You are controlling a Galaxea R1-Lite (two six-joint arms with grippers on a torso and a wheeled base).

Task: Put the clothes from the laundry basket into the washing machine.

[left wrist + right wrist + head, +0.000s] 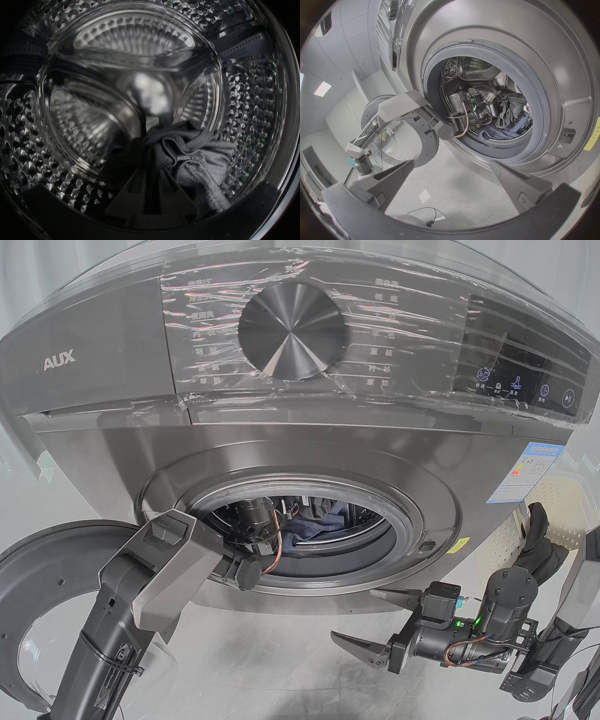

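The washing machine stands with its drum opening facing me. My left arm is inside the drum, and my left gripper is shut on a bunched dark garment just above the drum floor. In the right wrist view this dark garment hangs at the left arm's tip over a blue garment lying in the drum. My right gripper stands open and holds nothing, low in front of the machine and right of the opening. The same gripper faces the opening.
The round door is swung open at the far left. A cream perforated laundry basket stands at the right with a dark garment draped over its rim. Grey floor lies below the opening.
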